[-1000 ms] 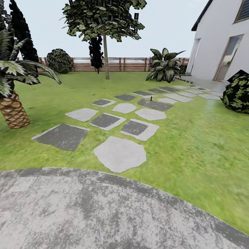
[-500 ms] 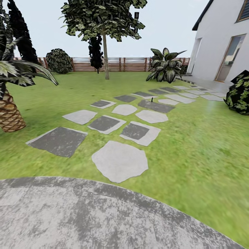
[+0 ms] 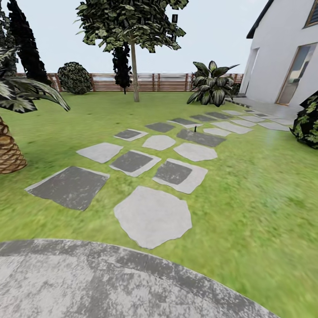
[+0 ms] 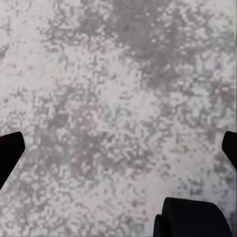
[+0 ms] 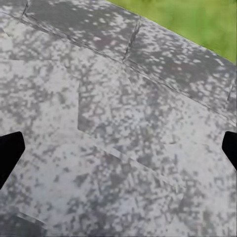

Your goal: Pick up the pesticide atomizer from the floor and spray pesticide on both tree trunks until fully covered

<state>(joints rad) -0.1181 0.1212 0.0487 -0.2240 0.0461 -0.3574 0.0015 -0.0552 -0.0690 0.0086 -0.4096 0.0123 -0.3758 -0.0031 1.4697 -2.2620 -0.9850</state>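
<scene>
A small dark object, possibly the atomizer (image 3: 194,129), is seen standing among the stepping stones (image 3: 153,215) on the lawn (image 3: 247,185), well apart from both grippers; it is too small to be identified. The left gripper (image 4: 118,148) and right gripper (image 5: 118,148) are held over the grey paved patch (image 3: 88,282), fingertips spread wide, nothing between them. A thin-stemmed tree (image 3: 134,66) is framed against the fence (image 3: 168,82), well left of the house (image 3: 282,53).
</scene>
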